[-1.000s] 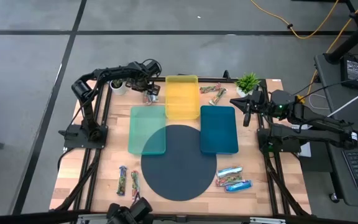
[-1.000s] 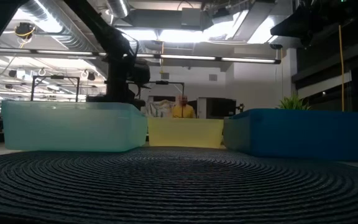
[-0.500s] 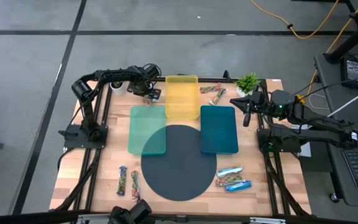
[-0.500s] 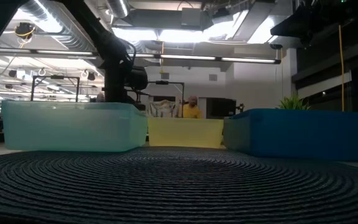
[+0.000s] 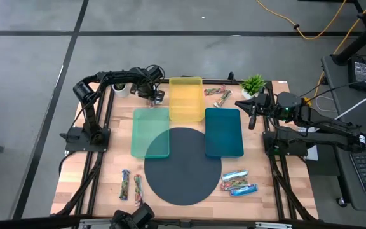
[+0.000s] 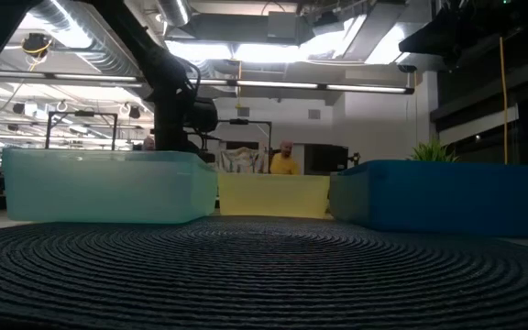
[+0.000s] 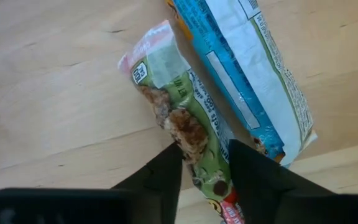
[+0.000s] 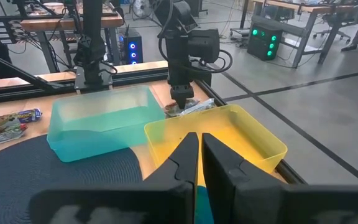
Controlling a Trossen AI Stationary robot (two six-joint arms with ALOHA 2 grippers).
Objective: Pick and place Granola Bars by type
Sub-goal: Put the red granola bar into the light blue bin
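1. Already down at desk's [image 5: 116, 168] far-left corner: left hand [image 7: 205, 163] closing on green-wrapped bar [image 7: 185, 134], beside blue-white bar [image 7: 244, 74]
2. Likely light, crinkly, slippery; mid-length grip safest
3. Right hand [image 8: 200, 163] nearly closed, empty, waiting

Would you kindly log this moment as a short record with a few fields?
left tool: at the table's far left corner, fingers closing on the green-wrapped bar
neighbouring bar: blue-white bar, lying alongside on the wood
right tool: shut, empty, waiting beside the blue tray
trays: teal tray, yellow tray, both empty
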